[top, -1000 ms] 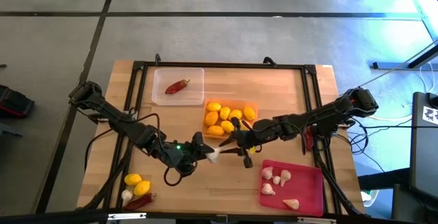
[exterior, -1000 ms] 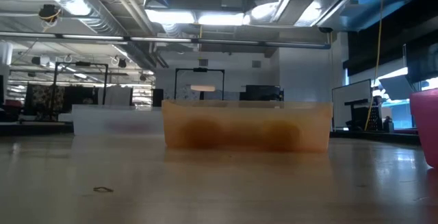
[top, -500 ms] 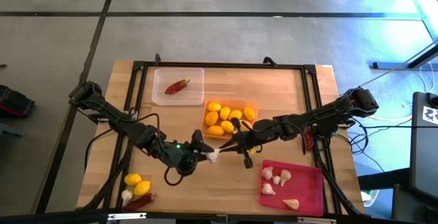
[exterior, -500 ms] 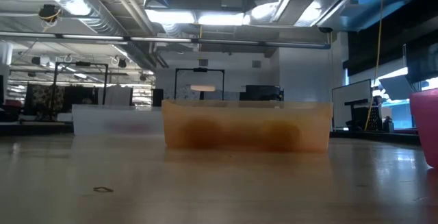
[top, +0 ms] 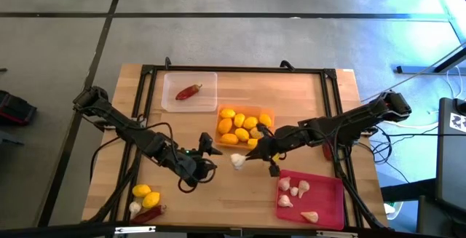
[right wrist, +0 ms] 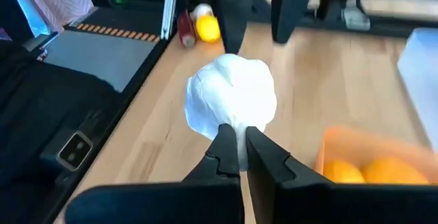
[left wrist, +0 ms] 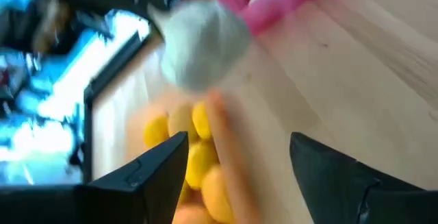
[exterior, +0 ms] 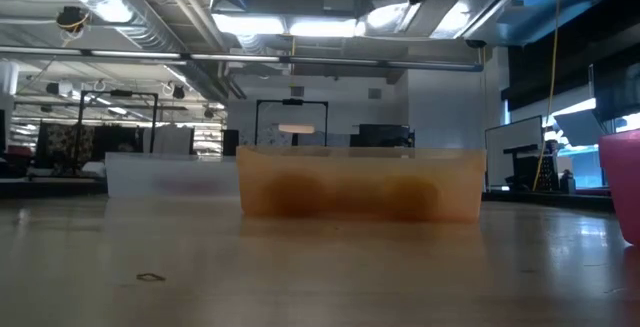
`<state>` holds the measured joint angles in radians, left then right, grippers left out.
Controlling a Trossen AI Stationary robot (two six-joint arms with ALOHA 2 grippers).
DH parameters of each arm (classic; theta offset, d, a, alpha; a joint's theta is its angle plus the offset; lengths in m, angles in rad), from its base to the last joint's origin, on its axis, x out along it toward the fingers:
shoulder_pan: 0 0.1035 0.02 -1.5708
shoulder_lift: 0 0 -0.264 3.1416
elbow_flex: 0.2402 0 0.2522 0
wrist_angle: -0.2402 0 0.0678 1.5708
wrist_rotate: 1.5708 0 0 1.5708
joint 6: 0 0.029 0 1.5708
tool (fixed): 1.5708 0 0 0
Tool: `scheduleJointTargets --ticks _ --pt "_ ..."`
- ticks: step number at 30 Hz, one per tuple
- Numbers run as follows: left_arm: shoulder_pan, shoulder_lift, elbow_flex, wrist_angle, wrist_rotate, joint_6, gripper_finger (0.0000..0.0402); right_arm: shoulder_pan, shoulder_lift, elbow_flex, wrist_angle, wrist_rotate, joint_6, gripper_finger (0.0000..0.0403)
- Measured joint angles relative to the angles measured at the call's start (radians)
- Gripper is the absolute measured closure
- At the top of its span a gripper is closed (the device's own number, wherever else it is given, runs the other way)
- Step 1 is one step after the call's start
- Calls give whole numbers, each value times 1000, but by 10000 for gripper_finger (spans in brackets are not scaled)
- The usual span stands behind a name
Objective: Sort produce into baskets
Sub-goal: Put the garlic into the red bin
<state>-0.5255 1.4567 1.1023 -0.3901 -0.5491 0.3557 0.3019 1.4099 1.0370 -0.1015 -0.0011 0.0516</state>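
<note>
A whitish garlic bulb (top: 237, 161) hangs above the table's middle; it also shows in the right wrist view (right wrist: 231, 101) and the left wrist view (left wrist: 202, 49). My right gripper (top: 250, 156) is shut on it. My left gripper (top: 204, 155) is open and empty, just left of the bulb. The orange tray (top: 271, 111) holds several lemons (top: 240, 124). The clear tray (top: 169, 101) holds one red chili (top: 188, 91). The red-pink tray (top: 329, 194) holds several garlic bulbs (top: 293, 189). My right gripper pinches the garlic bulb's narrow stem end (right wrist: 237, 133) between its two fingertips (right wrist: 223, 148). The fingers come level from the table's right side. The round body sticks out past the fingertips toward the left gripper, lifted clear of the table.
Two lemons (top: 145, 194), a garlic bulb (top: 135, 207) and a red chili (top: 149, 214) lie at the near left corner. Bare wood lies between the orange tray and the table's near edge. A black frame (top: 233, 69) runs around the table top.
My left gripper has let go of the garlic bulb and stayed close beside it. My right gripper has taken the bulb by its stem end and carried it a little toward the right, clear of the table.
</note>
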Motion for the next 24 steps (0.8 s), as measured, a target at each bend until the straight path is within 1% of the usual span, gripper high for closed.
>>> scheduleJointTargets --ticks 3,6,11,14,24 --pt "0 0 0 -62 2 -114 151 2 -37 0 -90 0 60 397" --pt "0 0 0 -125 3 -221 151 30 -67 0 -183 10 116 400" --pt "0 0 0 -212 3 -356 151 118 -104 0 -277 62 232 399" --pt "3 0 0 -235 3 -392 151 179 -113 0 -347 97 313 400" --pt "3 0 0 -242 3 -408 151 359 -113 0 -512 97 691 399"
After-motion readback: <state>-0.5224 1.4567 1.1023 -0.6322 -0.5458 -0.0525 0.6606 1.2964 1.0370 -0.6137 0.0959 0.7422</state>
